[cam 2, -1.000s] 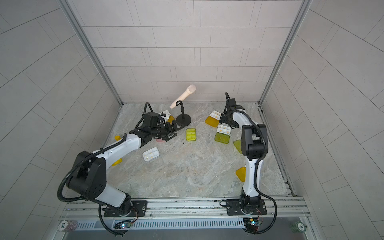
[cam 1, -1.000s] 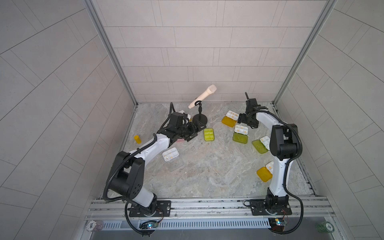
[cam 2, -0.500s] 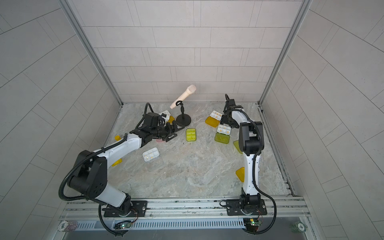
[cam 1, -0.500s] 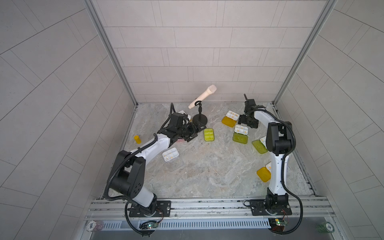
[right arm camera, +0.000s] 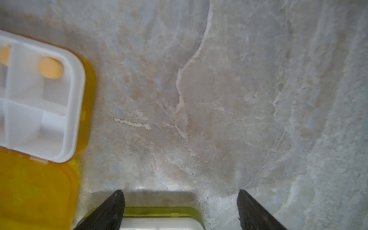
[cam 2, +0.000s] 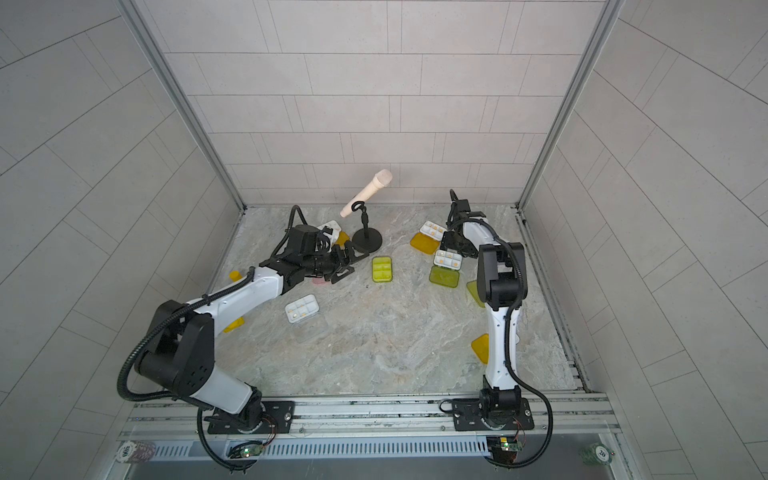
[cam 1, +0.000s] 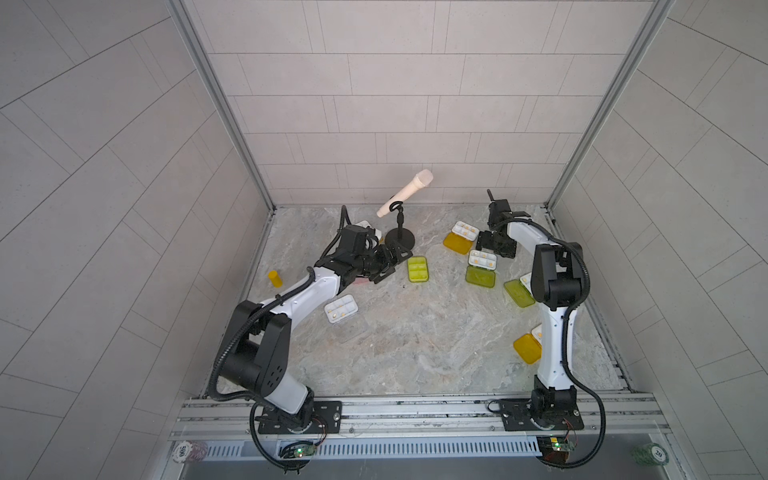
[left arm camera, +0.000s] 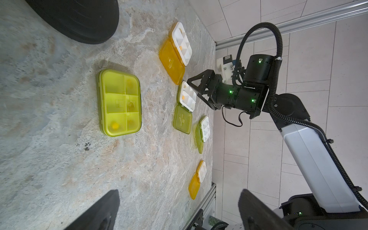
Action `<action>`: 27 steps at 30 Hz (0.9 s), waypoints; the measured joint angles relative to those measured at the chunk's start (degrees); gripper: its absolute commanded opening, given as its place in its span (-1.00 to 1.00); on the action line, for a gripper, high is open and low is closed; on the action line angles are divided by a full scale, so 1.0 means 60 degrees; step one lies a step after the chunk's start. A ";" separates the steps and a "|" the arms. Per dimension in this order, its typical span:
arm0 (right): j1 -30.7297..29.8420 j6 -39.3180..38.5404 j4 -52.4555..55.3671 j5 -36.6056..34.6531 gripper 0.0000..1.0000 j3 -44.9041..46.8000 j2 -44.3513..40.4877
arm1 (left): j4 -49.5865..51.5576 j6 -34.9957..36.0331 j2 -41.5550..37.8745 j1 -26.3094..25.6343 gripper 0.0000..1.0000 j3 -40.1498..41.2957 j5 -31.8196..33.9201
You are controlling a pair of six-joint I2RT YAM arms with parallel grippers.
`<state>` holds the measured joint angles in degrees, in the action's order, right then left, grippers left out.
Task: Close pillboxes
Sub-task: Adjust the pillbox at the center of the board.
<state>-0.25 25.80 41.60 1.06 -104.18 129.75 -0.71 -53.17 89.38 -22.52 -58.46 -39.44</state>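
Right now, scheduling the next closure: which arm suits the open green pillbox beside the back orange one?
Right: the right gripper hangs open over that green pillbox; the left gripper is farther off.

Down by the front rail, the pale round chip (cam 1: 184, 451) reads "500", the green round chip (cam 1: 658, 453) reads "20", and the lime translucent pillbox lid (left arm camera: 182, 119) carries a raised plus sign.

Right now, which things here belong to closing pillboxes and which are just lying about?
Job: closed lime pillbox, far orange-lidded pillbox, green-lidded pillbox, second green-lidded pillbox, near orange-lidded pillbox, clear-lidded pillbox.
Lying about: microphone on stand, yellow bottle.
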 measured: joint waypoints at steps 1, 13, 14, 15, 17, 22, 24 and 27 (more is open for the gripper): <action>0.0000 -0.0007 -0.0036 0.0007 0.79 0.0073 0.0000 | 0.0000 0.0000 0.0000 0.0000 0.95 0.0000 0.0000; -0.0018 -0.0084 -0.0699 0.0328 0.75 0.1384 -0.0758 | -0.0004 0.0000 0.0000 0.0000 0.95 0.0000 -0.0004; -0.0022 -0.0084 -0.0736 0.0393 0.75 0.1453 -0.0805 | 0.0000 0.0000 0.0000 0.0000 0.95 0.0000 0.0000; -0.0022 -0.0084 -0.0769 0.0444 0.75 0.1508 -0.0849 | 0.0000 0.0000 0.0000 0.0000 0.95 0.0000 0.0000; -0.0029 -0.0084 -0.0831 0.0590 0.75 0.1628 -0.0929 | 0.0000 0.0000 0.0000 0.0000 0.95 0.0000 0.0000; -0.0106 -0.0080 -0.0922 0.1042 0.75 0.1836 -0.1096 | 0.0000 0.0000 0.0000 0.0000 0.95 -0.0004 0.0000; -0.0168 -0.0076 -0.0980 0.1264 0.74 0.1953 -0.1184 | 0.0000 0.0000 0.0000 0.0000 0.95 0.0000 0.0000; -0.0273 -0.0076 -0.1100 0.1665 0.74 0.2157 -0.1330 | 0.0000 0.0000 0.0000 0.0000 0.95 -0.0004 0.0000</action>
<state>-1.89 25.34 35.00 11.05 -91.24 121.78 -0.71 -53.17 89.38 -22.52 -58.48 -39.44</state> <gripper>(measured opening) 0.873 0.972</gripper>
